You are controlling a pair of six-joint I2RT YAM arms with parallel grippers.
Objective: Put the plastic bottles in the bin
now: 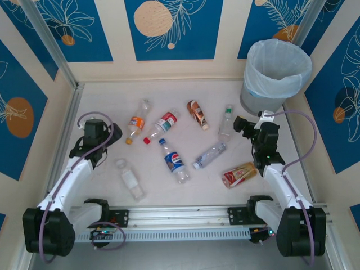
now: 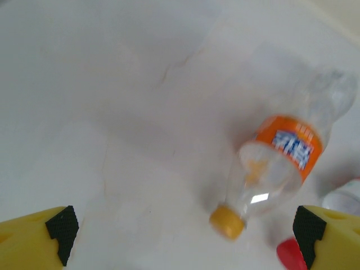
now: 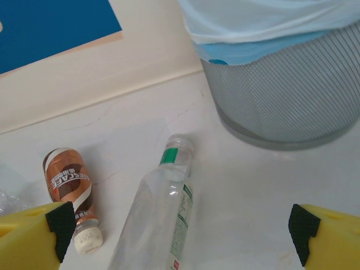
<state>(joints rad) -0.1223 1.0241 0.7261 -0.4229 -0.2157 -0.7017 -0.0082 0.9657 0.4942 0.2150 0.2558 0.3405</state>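
Under my left gripper (image 2: 184,233) the tabletop (image 2: 112,112) is pale off-white with faint grey veins, evenly lit, its shadows soft. Ahead of my right gripper (image 3: 180,225) it meets a cream wall base (image 3: 112,73) below a deep blue panel (image 3: 50,28). Seen from above, walls stand beyond and to either side of both grippers: blue panels (image 1: 197,39) with peach discs and white leaf outlines, framed in cream, with silvery metal posts (image 1: 50,48) at the far corners. Behind the grippers a metal rail (image 1: 180,216) edges the tabletop.
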